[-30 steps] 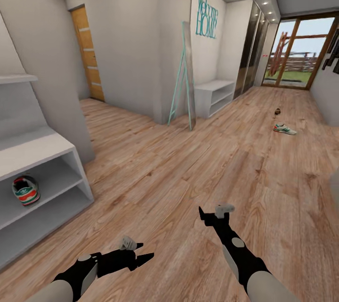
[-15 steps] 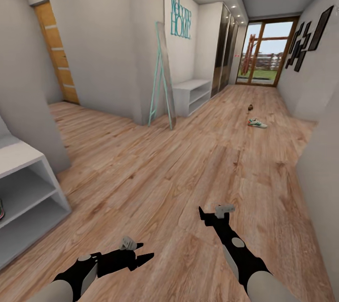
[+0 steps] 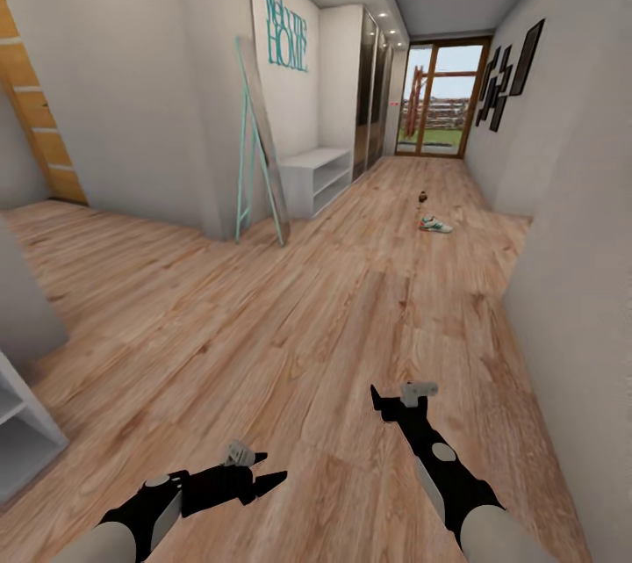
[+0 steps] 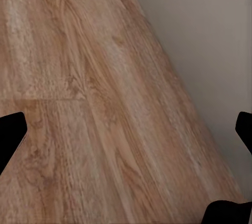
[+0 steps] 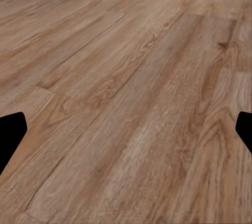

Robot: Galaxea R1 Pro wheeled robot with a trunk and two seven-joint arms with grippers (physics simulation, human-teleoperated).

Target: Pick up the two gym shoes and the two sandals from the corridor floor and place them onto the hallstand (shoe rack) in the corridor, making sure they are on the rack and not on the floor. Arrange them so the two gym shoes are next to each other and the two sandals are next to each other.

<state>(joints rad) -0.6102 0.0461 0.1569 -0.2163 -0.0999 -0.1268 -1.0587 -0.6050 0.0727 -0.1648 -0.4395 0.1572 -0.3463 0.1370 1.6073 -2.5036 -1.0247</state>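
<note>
Far down the corridor floor (image 3: 290, 317) lies one gym shoe (image 3: 435, 225), white with green stripes, and just beyond it a small dark sandal (image 3: 424, 195). A corner of the hallstand (image 3: 26, 431) shows at the lower left edge of the head view. Both arms hang low in front of me, far from the shoes. My left gripper (image 3: 270, 471) is open and empty, and its wrist view has bare planks beside a wall between the dark fingertips (image 4: 10, 136). My right gripper (image 3: 379, 400) is open and empty too, over bare floor (image 5: 131, 103).
A plain white low bench (image 3: 318, 177) stands against the left wall, with a teal-framed leaning mirror (image 3: 260, 150) before it. A wall (image 3: 570, 282) runs close on my right. Glass doors (image 3: 436, 111) close the far end, and an orange door (image 3: 35, 133) is at left.
The whole view has swung to the right: the hallstand and the gym shoe on its shelf slid out at the left, and the corridor now runs straight ahead. The arms keep their pose.
</note>
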